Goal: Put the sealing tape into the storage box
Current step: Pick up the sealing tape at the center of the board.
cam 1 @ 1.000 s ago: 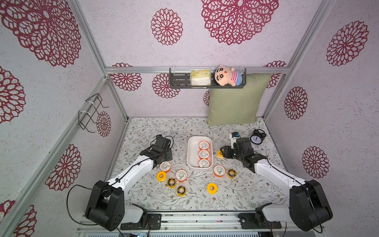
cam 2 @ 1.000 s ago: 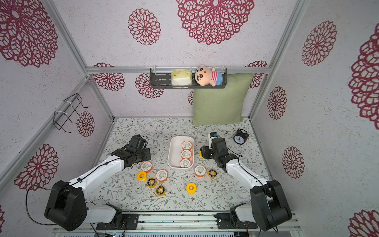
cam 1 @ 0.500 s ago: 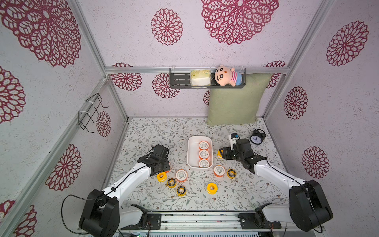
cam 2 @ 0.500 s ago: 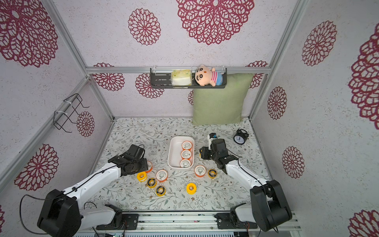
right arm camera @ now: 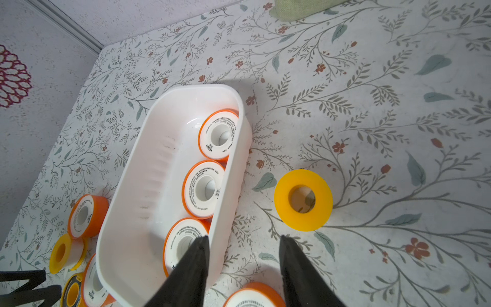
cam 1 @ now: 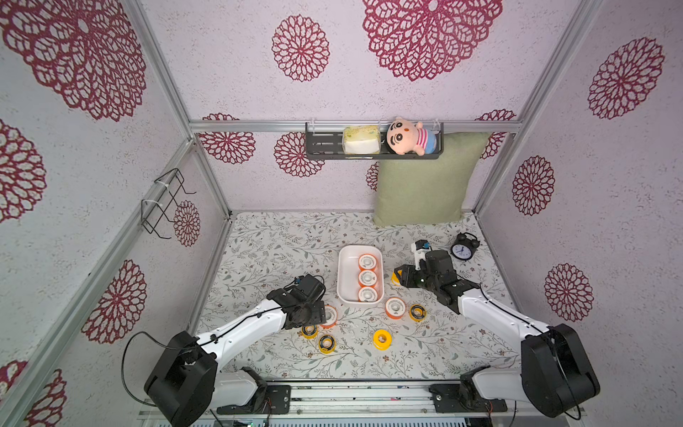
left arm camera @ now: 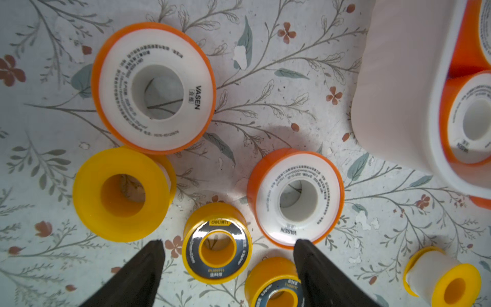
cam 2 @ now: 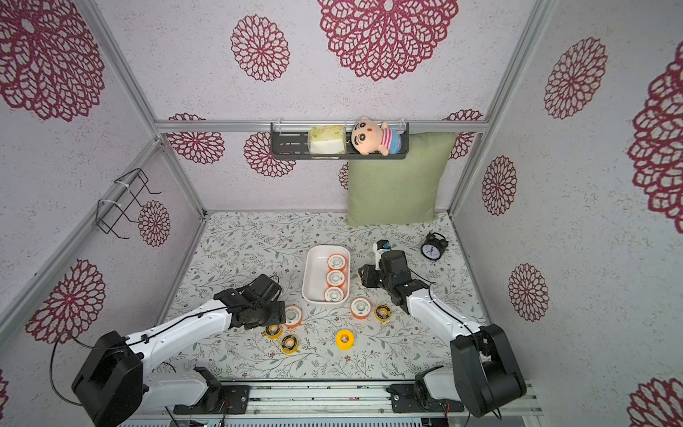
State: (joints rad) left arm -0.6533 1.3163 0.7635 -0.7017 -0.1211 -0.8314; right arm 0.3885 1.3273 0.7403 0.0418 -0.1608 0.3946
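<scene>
The left pincer hangs over a cluster of sealing tape on the left-centre of the counter, its jaws spread wide and pinching nothing. In the left wrist view a black-ringed yellow spool lies between the 2 fingertips, clear of both. A near orange spool with a white face sits just beside 1 fingertip. A far orange spool lies beyond it, with a plain yellow spool just beside that. A 2nd black-ringed spool lies by the same fingertip.

To the right sits the storage box, holding 3 orange spools in a row, white faces up, along its right wall. On the robot's side of the box lie a lone yellow spool, then a loose orange spool and a 3rd black-ringed spool just beside each other.

The right pincer hovers at the box's right wall, jaws partly spread and holding nothing. A flat yellow spool lies on the counter just past its tips. A black alarm clock stands farther right.
</scene>
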